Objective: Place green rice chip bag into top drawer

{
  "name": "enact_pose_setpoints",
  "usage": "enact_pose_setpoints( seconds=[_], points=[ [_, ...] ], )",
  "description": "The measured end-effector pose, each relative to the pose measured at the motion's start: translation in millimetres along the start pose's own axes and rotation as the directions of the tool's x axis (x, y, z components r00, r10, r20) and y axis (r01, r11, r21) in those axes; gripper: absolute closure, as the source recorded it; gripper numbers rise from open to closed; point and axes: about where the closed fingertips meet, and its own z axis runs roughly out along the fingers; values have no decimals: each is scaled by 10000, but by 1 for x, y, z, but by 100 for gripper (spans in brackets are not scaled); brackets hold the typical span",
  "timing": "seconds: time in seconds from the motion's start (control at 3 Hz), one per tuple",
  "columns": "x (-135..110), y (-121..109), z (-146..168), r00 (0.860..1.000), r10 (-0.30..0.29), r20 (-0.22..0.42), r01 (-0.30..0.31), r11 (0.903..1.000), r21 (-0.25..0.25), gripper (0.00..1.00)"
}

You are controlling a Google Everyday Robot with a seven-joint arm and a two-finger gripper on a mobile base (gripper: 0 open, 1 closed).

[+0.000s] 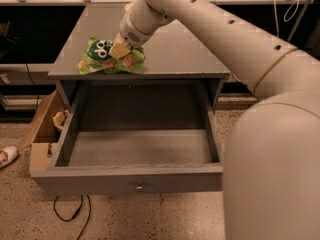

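My claw (119, 49) is clamped on the green rice chip bag (100, 60), at the front left edge of the bench (185, 49) (white lettering facing up). The top drawer (140, 149) stands open just below.

Only writing here is white lettering on the green rice chip bag (100, 58) by the table's (185, 59) front-left edge, unreadable. End effector (120, 49) is right on it.
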Motion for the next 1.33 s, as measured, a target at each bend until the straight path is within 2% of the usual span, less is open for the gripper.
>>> enact_pose_setpoints(
  seconds=[0.33, 0.67, 1.0, 1.33],
  points=[
    [3, 33, -51, 9998, 140, 153, -147, 9987, 482, 100],
    [12, 78, -83, 9997, 245, -53, -242, 9983, 529, 100],
    [35, 123, -77, 9953, 780, -574, -771, 9969, 176, 100],
    [70, 165, -49, 9804, 1741, -920, -1764, 9842, -171, 100]
  ],
)
